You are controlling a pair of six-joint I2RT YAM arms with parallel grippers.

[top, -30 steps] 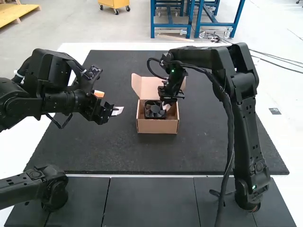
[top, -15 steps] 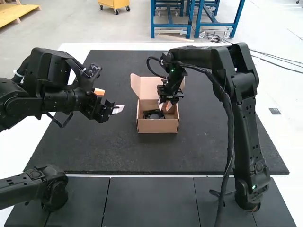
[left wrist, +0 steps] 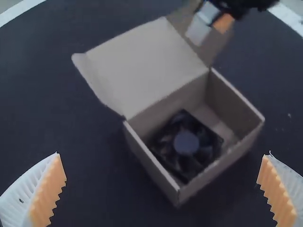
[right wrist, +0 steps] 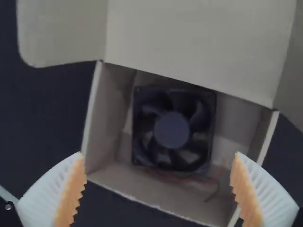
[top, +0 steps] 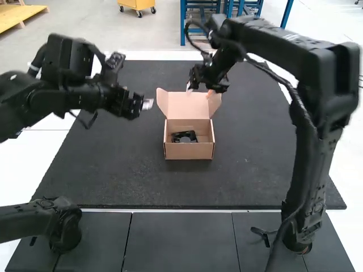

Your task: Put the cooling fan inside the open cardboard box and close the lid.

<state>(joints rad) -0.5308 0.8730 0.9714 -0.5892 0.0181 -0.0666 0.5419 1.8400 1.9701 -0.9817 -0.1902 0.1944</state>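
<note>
The black cooling fan (top: 184, 136) (left wrist: 186, 144) (right wrist: 172, 129) lies flat inside the open cardboard box (top: 189, 150) (left wrist: 218, 165) (right wrist: 105, 113) in the middle of the mat. The box lid (top: 187, 105) (left wrist: 142, 66) (right wrist: 199, 42) stands up at the far side, with its side flaps out. My right gripper (top: 202, 88) (right wrist: 156, 191) hangs open just above and behind the lid's top edge, holding nothing. My left gripper (top: 139, 105) (left wrist: 156, 187) is open too, in the air to the left of the box at lid height.
A black mat (top: 113, 170) covers the table, with white table surface (top: 17, 164) beyond its left edge. The right arm (top: 317, 113) arches over the mat's right side. Open mat lies in front of the box.
The fan has been let go into the box. My right gripper rose out of the box and back behind the lid. My left gripper lifted and moved toward the box.
</note>
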